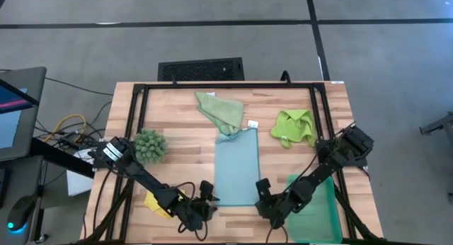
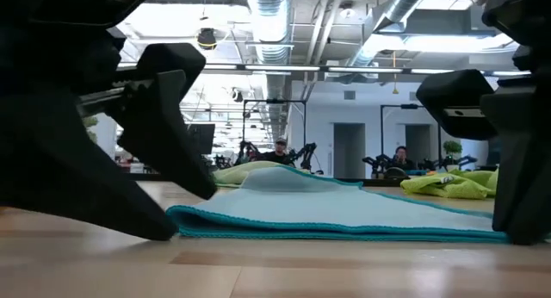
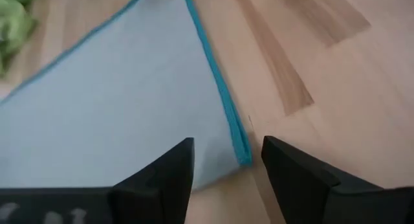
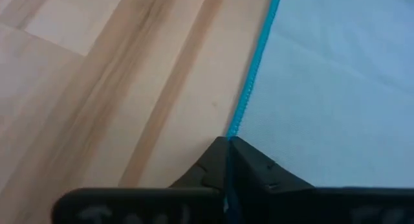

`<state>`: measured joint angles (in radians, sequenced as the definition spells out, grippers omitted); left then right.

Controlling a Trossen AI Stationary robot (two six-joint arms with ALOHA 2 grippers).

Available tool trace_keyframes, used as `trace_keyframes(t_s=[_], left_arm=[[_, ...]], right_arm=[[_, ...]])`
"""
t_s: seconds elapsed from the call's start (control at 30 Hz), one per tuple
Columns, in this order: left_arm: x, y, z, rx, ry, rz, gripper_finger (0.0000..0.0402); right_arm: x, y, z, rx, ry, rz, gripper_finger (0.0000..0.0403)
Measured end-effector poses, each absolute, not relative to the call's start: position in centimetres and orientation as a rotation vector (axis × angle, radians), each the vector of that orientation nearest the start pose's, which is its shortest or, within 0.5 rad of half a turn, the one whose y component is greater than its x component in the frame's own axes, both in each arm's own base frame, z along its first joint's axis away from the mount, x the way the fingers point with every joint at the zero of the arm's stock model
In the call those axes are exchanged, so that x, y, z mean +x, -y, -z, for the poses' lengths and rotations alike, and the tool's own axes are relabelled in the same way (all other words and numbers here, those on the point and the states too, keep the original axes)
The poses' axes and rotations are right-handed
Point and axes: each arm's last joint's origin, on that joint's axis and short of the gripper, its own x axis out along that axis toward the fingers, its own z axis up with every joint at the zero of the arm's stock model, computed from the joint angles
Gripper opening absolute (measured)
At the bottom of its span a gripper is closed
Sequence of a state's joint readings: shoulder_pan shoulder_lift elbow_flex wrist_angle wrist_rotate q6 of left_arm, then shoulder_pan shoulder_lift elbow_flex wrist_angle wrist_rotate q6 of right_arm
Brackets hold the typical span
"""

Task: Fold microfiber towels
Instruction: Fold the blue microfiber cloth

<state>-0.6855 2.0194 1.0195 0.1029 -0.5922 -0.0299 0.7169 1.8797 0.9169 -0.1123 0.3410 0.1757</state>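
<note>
Overhead downward, table-level across, both wrist cameras close, all sharing the light blue towel (image 1: 236, 167)

- No readable text, labels, brands or numbers in any view.
- Small white tag (image 1: 252, 124) on the wooden table (image 1: 177, 107), just beside the light blue towel (image 1: 236, 167): too small to read.
- Pale marks on both wrist-view gripper bodies: blurred, unreadable.
- Screen (image 1: 13, 110) at the left edge: colours only, no legible characters.
</note>
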Motion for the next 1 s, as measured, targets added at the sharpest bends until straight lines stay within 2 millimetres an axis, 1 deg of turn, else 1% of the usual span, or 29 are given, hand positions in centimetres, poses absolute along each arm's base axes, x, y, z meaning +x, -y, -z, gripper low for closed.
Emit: trace_keyframes(t_s=[0.17, 0.27, 0.37, 0.47, 0.57, 0.7, 0.83, 0.9, 1.0], left_arm=[[30.4, 22.7, -9.0, 0.528, -0.681, 0.05, 0.0181], [30.4, 22.6, -9.0, 0.537, -0.69, 0.068, 0.0181], [30.3, 22.6, -8.8, 0.538, -0.706, 0.084, 0.0173], [30.2, 22.5, -8.7, 0.531, -0.728, 0.098, 0.015], [30.1, 22.6, -8.6, 0.521, -0.741, 0.119, 0.0116], [30.1, 22.7, -8.6, 0.433, -0.742, 0.098, 0.0065], [30.1, 23.9, -9.2, 0.414, -0.729, 0.11, 0.0015], [30.3, 24.6, -9.7, 0.421, -0.72, 0.123, 0.0006], [30.6, 26.3, -11.0, 0.411, -0.715, 0.16, 0.001]], right_arm=[[26.0, -20.8, -10.4, -0.395, -0.964, -0.23, 0.001], [26.1, -20.8, -10.4, -0.394, -0.965, -0.227, 0.0009], [26.0, -20.9, -10.4, -0.383, -0.966, -0.222, 0.0019], [25.9, -21.0, -10.3, -0.362, -0.968, -0.214, 0.0026], [25.7, -21.2, -10.5, -0.362, -0.964, -0.222, 0.0023], [25.2, -21.5, -11.0, -0.323, -0.962, -0.228, 0.0014], [24.3, -22.3, -11.9, -0.295, -0.968, -0.307, 0.0014], [23.8, -22.8, -12.6, -0.262, -0.952, -0.334, 0.0015], [23.3, -23.3, -13.7, -0.195, -0.934, -0.368, 0.0014]])
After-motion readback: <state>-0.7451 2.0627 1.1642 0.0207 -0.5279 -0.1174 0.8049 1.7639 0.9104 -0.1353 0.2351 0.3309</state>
